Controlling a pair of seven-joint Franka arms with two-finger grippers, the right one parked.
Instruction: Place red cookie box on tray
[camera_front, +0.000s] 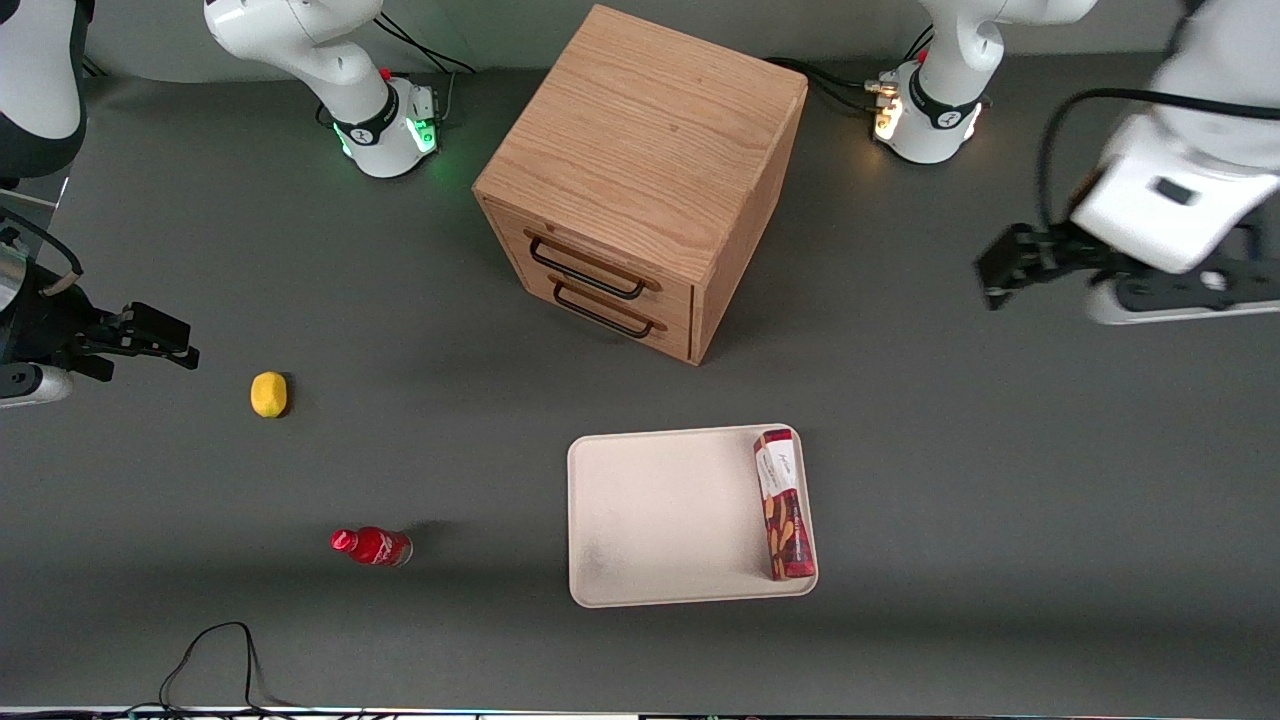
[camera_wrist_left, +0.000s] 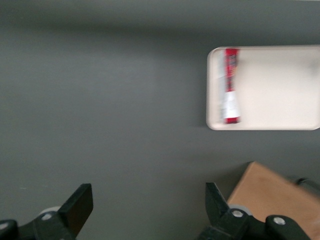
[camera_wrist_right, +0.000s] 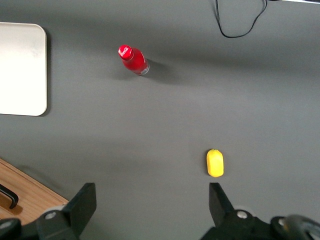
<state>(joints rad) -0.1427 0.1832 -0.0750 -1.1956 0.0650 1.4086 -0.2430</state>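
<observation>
The red cookie box (camera_front: 783, 503) lies flat in the cream-white tray (camera_front: 660, 520), along the tray's edge toward the working arm's end of the table. Both show in the left wrist view, the box (camera_wrist_left: 230, 86) inside the tray (camera_wrist_left: 280, 90). My left gripper (camera_front: 1000, 272) is raised above the table toward the working arm's end, well away from the tray and farther from the front camera. It is open and empty (camera_wrist_left: 147, 205), with bare grey table between its fingers.
A wooden drawer cabinet (camera_front: 640, 180) stands farther from the front camera than the tray. A small red bottle (camera_front: 372, 546) and a yellow lemon-like object (camera_front: 268, 393) lie toward the parked arm's end. A black cable (camera_front: 215, 660) lies near the front edge.
</observation>
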